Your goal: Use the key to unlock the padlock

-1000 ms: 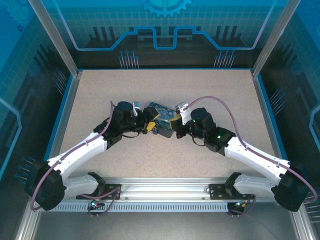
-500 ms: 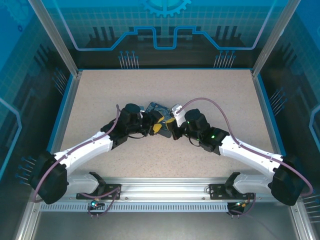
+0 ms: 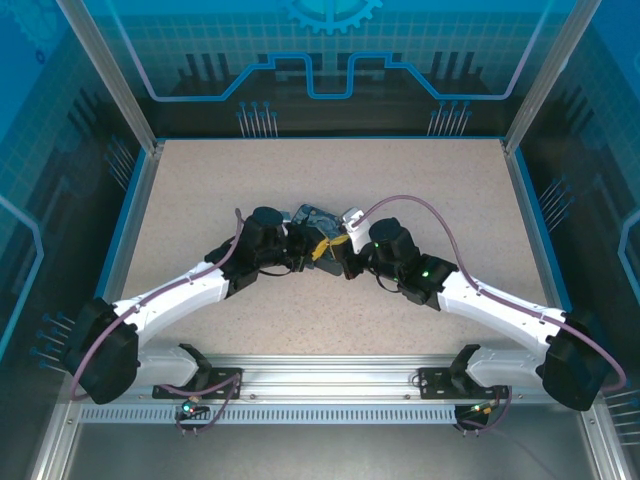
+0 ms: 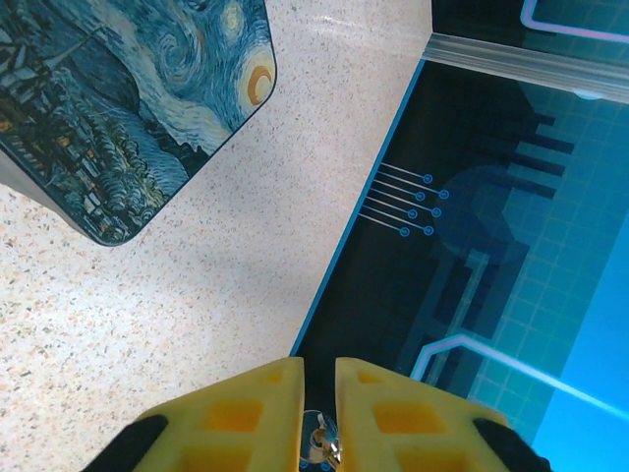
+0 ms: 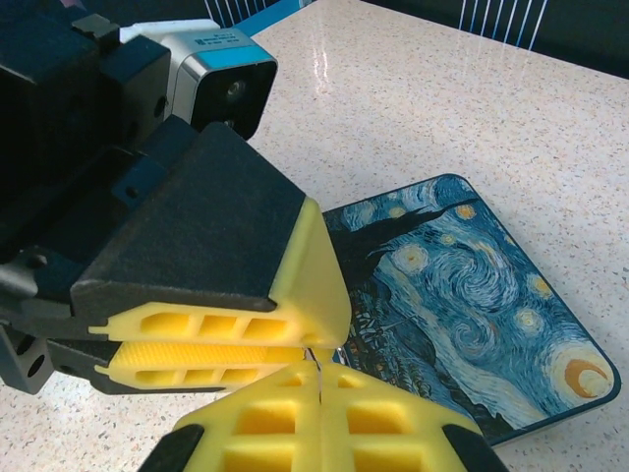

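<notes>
From above, the left arm and right arm reach inward across the speckled worktop. They meet tip to tip at the near edge of the painted tin.

On the left wrist, the left fingers are closed to a narrow gap on a small silvery metal piece. I cannot tell whether it is the key or the padlock's shackle. The tin lies flat on the worktop beyond them.

On the right wrist, the right fingers are pressed fully together. Their tips touch the left fingers, just beside the tin.
</notes>
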